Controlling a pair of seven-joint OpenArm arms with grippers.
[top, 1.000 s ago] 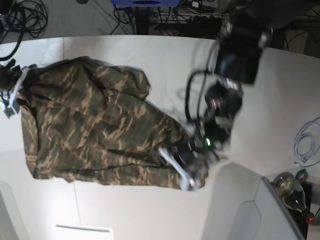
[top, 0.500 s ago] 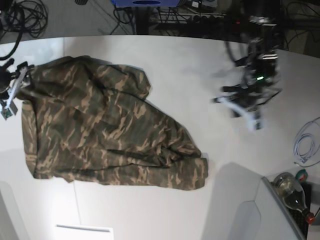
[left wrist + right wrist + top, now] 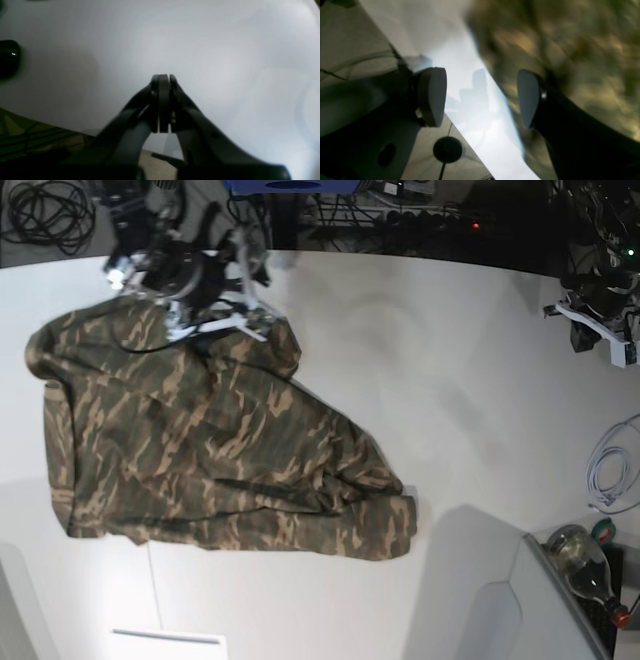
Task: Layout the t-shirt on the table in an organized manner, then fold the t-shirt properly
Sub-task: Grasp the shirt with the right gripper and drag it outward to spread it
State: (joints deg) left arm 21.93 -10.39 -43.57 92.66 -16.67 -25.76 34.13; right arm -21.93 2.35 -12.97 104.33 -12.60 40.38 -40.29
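On table (image 3: 400, 360), unlabelled camouflage t-shirt (image 3: 200, 440)

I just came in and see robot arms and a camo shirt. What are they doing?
Two robot arms are working on folding a t-shirt. It lies crumpled on the white table, not flat or folded yet. The right gripper is open over the shirt's top edge, holding nothing. The left gripper is shut and empty, off at the far side of the table, away from the shirt.
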